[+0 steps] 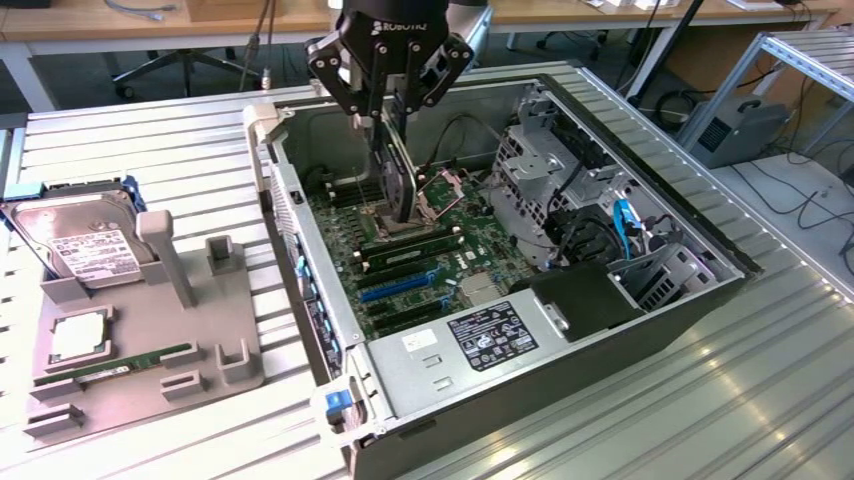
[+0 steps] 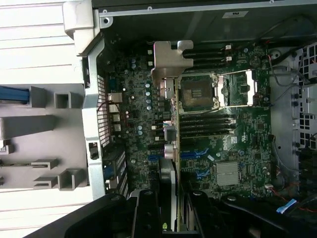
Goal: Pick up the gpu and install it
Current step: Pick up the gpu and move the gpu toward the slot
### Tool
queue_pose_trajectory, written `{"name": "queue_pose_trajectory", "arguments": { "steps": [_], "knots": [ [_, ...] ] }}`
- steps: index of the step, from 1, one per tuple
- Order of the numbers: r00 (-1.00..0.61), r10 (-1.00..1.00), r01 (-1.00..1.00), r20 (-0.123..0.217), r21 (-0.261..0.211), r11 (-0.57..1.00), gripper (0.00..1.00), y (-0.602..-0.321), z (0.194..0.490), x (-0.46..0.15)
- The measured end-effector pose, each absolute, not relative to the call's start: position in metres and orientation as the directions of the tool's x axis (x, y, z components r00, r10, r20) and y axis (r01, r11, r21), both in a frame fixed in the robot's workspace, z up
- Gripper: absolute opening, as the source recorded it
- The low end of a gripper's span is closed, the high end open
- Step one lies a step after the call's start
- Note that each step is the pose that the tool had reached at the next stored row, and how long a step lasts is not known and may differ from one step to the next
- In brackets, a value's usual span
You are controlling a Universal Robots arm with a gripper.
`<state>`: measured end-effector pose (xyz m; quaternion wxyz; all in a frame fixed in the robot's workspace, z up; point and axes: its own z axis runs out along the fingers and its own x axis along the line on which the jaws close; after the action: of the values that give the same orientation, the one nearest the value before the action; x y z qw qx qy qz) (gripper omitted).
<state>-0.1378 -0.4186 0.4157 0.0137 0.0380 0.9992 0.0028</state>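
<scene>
My gripper (image 1: 387, 112) hangs over the open computer case (image 1: 694, 300), shut on the gpu (image 1: 398, 170). The card is a thin dark board held upright on edge, its lower end just above the motherboard (image 1: 461, 215) near the CPU socket. In the wrist view the gpu (image 2: 172, 144) appears edge-on, running away from my gripper (image 2: 171, 213), with its silver bracket (image 2: 171, 62) at the far end beside the open CPU socket (image 2: 198, 91). The black fingers (image 2: 146, 213) clamp the card from both sides. Blue expansion slots (image 1: 400, 285) lie on the board nearer the power supply.
A grey parts fixture (image 1: 147, 390) stands at the exterior view's left of the case, carrying a hard drive (image 1: 80, 240), a CPU (image 1: 80, 335) and a green RAM stick (image 1: 114, 368). Inside the case are the power supply (image 1: 494, 335) and a metal drive cage (image 1: 547, 170) with cables.
</scene>
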Motion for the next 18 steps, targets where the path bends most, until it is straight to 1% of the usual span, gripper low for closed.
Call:
{"name": "queue_pose_trajectory", "arguments": {
  "steps": [18],
  "knots": [
    [-0.997,0.076,0.076,-0.027,0.004,0.997,0.27,-0.419,0.413,-0.124]
  ]
}}
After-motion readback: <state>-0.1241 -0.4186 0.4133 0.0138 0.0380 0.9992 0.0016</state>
